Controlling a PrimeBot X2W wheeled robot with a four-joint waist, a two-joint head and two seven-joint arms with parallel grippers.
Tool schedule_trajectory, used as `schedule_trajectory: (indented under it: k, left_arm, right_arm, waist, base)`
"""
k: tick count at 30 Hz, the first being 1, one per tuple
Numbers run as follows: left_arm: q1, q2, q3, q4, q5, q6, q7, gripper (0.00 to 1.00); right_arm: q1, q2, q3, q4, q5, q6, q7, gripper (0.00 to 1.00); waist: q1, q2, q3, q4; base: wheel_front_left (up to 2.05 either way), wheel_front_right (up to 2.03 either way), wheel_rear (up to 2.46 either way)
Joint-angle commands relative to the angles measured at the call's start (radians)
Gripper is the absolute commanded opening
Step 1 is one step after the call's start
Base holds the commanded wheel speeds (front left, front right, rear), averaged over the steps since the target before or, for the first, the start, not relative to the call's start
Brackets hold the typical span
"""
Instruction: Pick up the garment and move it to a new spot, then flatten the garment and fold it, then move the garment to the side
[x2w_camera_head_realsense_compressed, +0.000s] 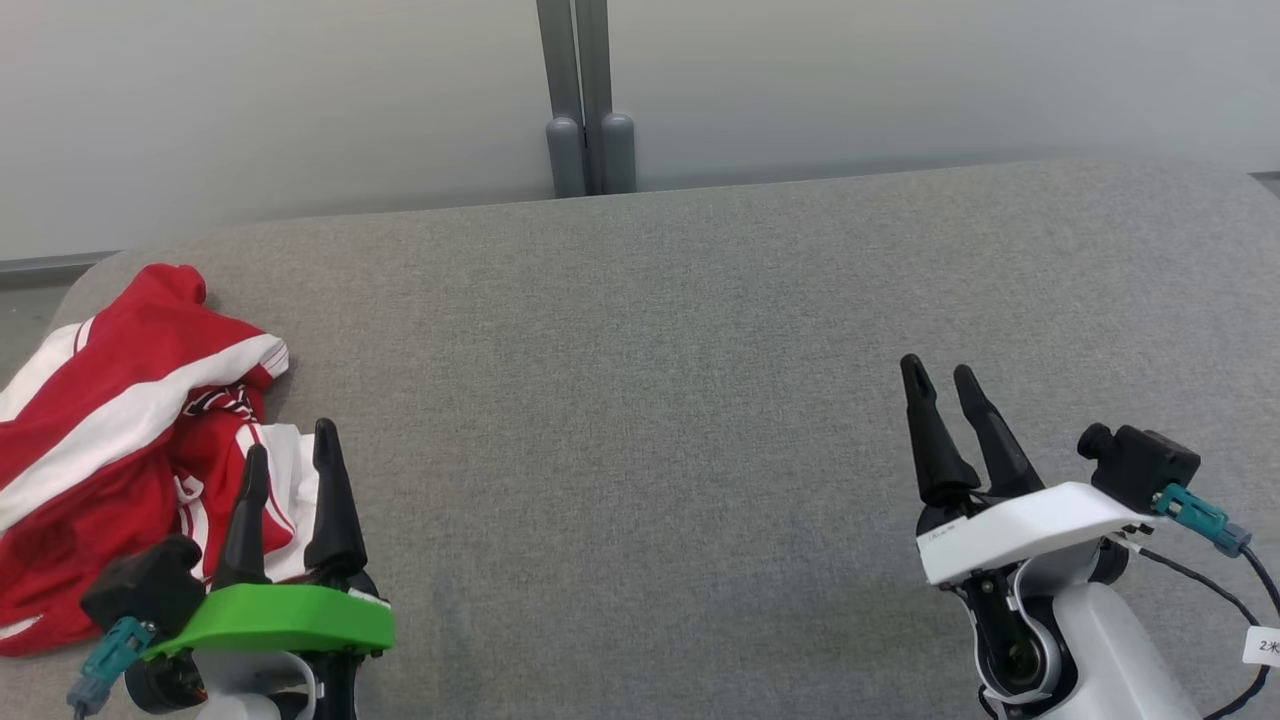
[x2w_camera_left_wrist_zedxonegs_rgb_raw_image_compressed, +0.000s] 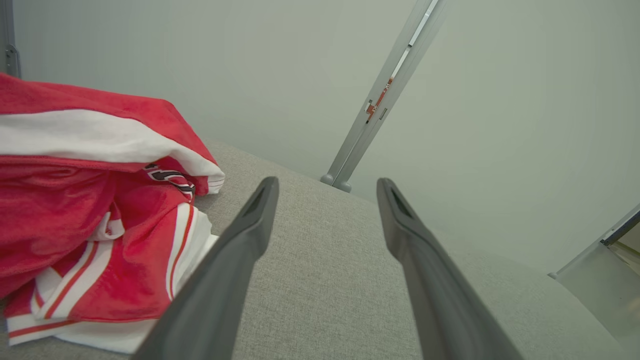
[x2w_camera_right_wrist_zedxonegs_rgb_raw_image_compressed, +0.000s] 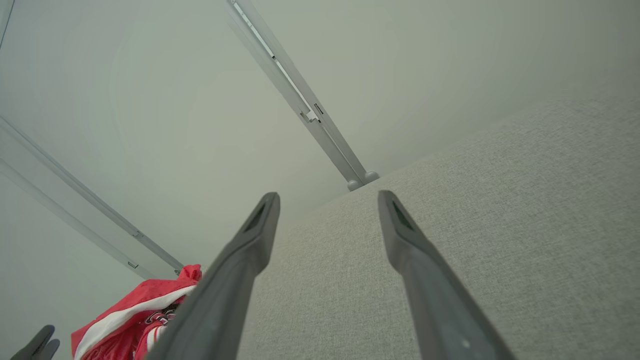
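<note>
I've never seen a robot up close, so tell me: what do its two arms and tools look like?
The left tool sits on a bright green cover, the right tool on a white cover; each has two long, tapering dark fingers. Both wrists carry a black camera block with a teal plug; the right's black cable bears a white tag.

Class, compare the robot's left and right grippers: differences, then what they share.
The left gripper has a green mount; the right gripper has a white mount. The left gripper sits beside the garment; the right gripper over bare grey surface. Both are open and empty.
</note>
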Motion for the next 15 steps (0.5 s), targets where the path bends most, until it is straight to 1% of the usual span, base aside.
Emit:
schedule_trajectory:
  k: [1, 15]
  left_arm:
    - [0.001, 0.008, -0.002, -0.01, 0.026, 0.003, -0.008, 1.0]
    - [0.009, 0.009, -0.014, -0.009, 0.147, 0.01, -0.041, 1.0]
  right_arm:
    - [-0.022, -0.003, 0.007, -0.003, -0.028, 0.001, -0.009, 1.0]
    - [-0.039, -0.009, 0.047, 0.02, -0.153, 0.001, -0.043, 1.0]
  waist:
    - [0.0, -0.0001, 0.0, 0.0]
    - [0.0, -0.0001, 0.002, -0.002]
  base:
    - [0.0, 0.0, 0.0]
    - [0.0, 0.0, 0.0]
